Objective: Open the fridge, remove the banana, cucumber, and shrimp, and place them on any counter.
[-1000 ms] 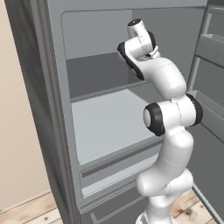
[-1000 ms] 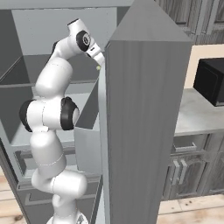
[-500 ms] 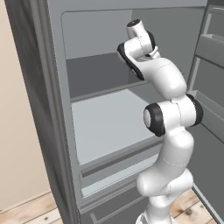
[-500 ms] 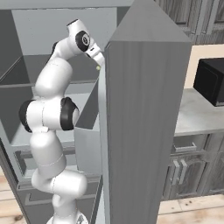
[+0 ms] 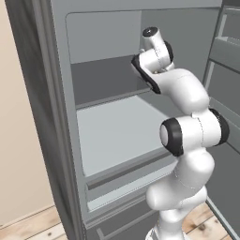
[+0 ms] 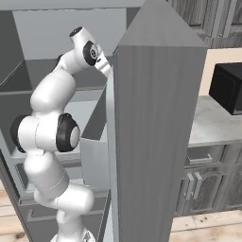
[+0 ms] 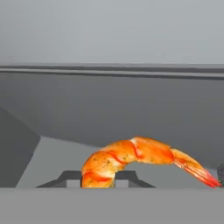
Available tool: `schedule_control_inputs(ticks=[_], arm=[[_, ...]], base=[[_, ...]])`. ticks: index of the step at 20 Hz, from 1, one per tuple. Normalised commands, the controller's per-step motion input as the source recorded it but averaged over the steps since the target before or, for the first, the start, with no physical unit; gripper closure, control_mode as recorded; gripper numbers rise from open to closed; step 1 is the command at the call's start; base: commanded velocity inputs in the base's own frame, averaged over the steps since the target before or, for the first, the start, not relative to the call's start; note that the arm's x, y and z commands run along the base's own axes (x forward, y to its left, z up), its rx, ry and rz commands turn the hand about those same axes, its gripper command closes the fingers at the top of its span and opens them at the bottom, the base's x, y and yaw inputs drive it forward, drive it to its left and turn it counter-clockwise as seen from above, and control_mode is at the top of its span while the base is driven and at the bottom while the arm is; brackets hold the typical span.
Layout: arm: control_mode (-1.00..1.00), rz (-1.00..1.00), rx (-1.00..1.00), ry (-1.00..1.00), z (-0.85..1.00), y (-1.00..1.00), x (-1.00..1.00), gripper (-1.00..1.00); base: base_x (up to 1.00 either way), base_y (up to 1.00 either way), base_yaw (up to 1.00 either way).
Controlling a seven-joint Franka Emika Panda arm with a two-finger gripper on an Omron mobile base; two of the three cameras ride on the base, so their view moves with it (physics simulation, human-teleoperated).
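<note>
Gripper (image 7: 98,178) clenching on shrimp (image 7: 140,159), dark fingertips (image 7: 70,176) peeking up on either side of its fat end at bottom of hand view. Shrimp arching up & off to the right in that view, bright orange w/ red-striped segments, thin tail tapering down toward right edge; head end sitting between the fingers. Behind it, showing dark grey shelf of fridge (image 7: 109,109) w/ a pale ledge running across higher up, lighter grey fridge wall under shrimp. In left base view, white arm (image 5: 187,140) rising from lower right, elbow bending, wrist reaching up & into upper compartment of fridge (image 5: 108,93); hand end hiding behind arm's own links there, so grip not readable from that side. Pale shelf (image 5: 117,131) lying below the wrist, drawer fronts lower down. In right base view, arm (image 6: 47,132) rising from lower left, hand disappearing behind edge of open fridge door (image 6: 156,118), door standing tall & grey through middle of view. Beyond door on right: pale countertop (image 6: 212,123) over dark cabinet doors, black box-shaped appliance (image 6: 229,87) sitting on it. Wood floor (image 5: 33,225) showing at bottom.
</note>
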Motion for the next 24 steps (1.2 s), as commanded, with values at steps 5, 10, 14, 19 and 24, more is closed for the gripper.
schedule_control_inputs(ticks=[5,10,14,19,24], arm=[[-1.0,0.0,0.05,0.05,0.31,0.0,-0.06,1.0],[-1.0,0.07,-0.03,0.33,0.66,0.22,-0.59,1.0],[-1.0,0.1,-0.13,0.06,-0.03,0.4,-1.0,1.0],[-1.0,0.11,-0.14,-0.04,-0.53,0.36,-1.0,1.0],[-1.0,0.13,-0.08,0.0,-0.14,0.34,-1.0,1.0]], base=[[0.0,0.0,0.0],[0.0,0.0,0.0],[0.0,0.0,0.0],[0.0,0.0,0.0],[0.0,0.0,0.0]])
